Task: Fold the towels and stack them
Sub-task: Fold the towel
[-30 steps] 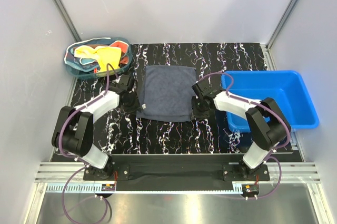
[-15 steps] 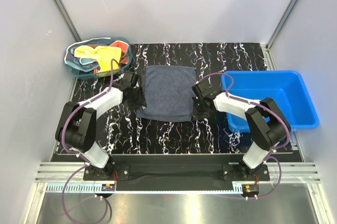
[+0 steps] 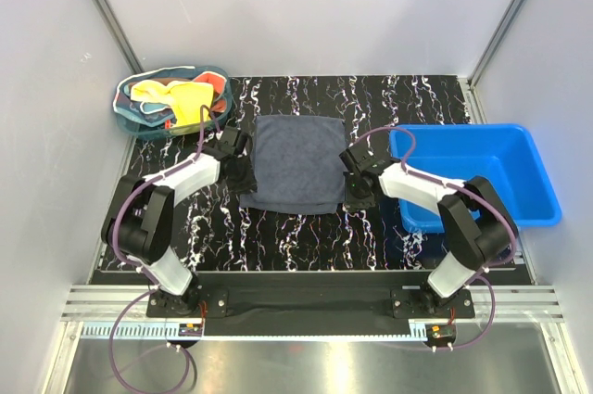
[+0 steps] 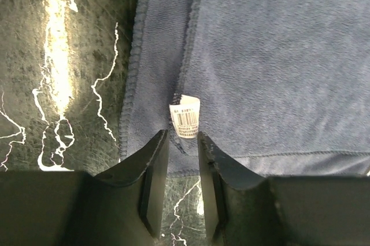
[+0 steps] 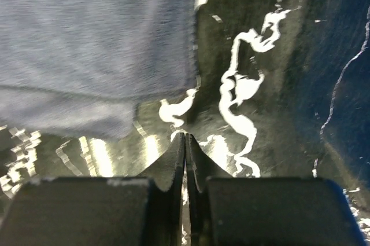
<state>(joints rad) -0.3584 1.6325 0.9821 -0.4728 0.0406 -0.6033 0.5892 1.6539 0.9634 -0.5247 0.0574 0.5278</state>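
Observation:
A dark grey-blue towel [image 3: 296, 162] lies spread flat on the black marbled table. My left gripper [image 3: 244, 172] is at its left edge. In the left wrist view the gripper [image 4: 182, 140] is open by a narrow gap, its tips over the towel's hem [image 4: 156, 72] just below a white label [image 4: 185, 116]; it holds nothing. My right gripper [image 3: 359, 193] is beside the towel's near right corner. In the right wrist view it [image 5: 185, 139] is shut and empty over bare table, with the towel [image 5: 98, 49] up and to the left. Yellow [image 3: 153, 91] and orange towels [image 3: 192, 97] lie bunched in the basket.
A teal mesh-sided basket [image 3: 127, 116] stands at the back left, close to the left arm. A rigid blue plastic bin [image 3: 533, 167] stands at the right, against the right arm's elbow. White walls enclose the table.
My left gripper has moved right and a little farther back, onto the towel's left edge. My right gripper has slid slightly toward the near right, off the towel's edge.

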